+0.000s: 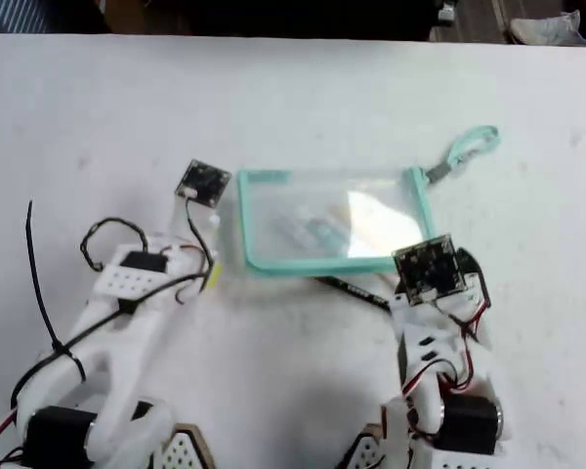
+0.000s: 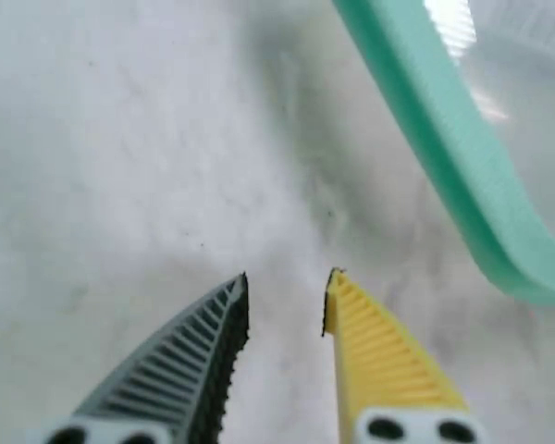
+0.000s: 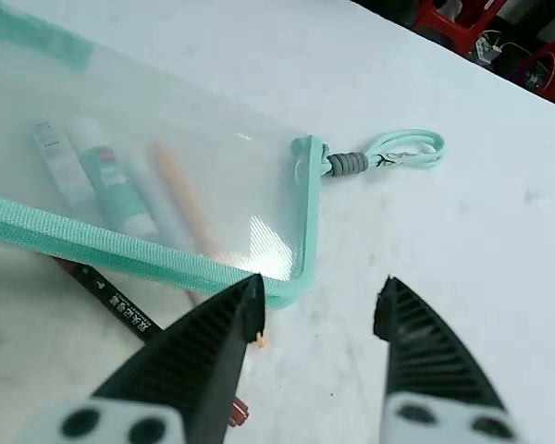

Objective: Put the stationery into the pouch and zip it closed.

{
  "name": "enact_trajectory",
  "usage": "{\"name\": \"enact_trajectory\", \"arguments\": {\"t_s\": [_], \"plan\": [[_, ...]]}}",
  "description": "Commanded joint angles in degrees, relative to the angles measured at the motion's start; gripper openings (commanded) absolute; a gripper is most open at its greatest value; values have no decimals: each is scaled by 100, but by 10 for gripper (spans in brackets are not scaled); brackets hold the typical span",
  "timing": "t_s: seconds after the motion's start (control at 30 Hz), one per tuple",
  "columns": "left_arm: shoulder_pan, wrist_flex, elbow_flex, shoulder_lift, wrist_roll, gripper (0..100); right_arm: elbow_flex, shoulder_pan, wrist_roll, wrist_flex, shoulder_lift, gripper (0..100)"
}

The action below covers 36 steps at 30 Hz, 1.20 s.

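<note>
A clear pouch (image 1: 332,223) with a mint-green border lies flat in the middle of the table, with several stationery items (image 3: 120,180) inside it. Its wrist strap (image 1: 471,149) trails off one corner. A dark pencil (image 1: 352,289) lies on the table just outside the pouch's near edge, also seen as the pencil (image 3: 111,298) under the green border (image 3: 92,242). My right gripper (image 3: 319,310) hangs open over the pouch's near corner, empty. My left gripper (image 2: 287,301) is open and empty above bare table, beside the pouch's green edge (image 2: 444,139).
The white table (image 1: 98,107) stretches wide behind and to both sides of the pouch. Loose black cables (image 1: 39,283) trail by one arm at the near edge. Red stools (image 3: 462,23) stand beyond the table's far edge.
</note>
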Motion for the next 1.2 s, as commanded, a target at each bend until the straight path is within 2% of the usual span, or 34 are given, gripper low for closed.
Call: {"name": "enact_trajectory", "arguments": {"t_s": [0.0, 0.23, 0.33, 0.43, 0.57, 0.87, 1.17], "plan": [[-22, -79, -70, -251, 44, 158, -756, -251, 9, 31, 1235, 194], [-57, -70, -79, -251, 44, 160, -1477, -848, -18, -4, 3389, 193], [-66, -44, -88, -259, 62, 161, -1732, -875, -484, -22, 3749, 193], [-66, 202, -264, -259, 70, 161, -1837, -875, -897, -110, 3793, 194], [-22, 413, -369, -259, 79, 161, -1609, -884, -1055, -576, 3802, 194], [-22, 404, -360, -259, 70, 161, 536, -989, -1020, -3415, 3802, 194], [-22, 369, -360, -224, 35, 161, 677, -866, -1046, -3451, 3793, 191]]}}
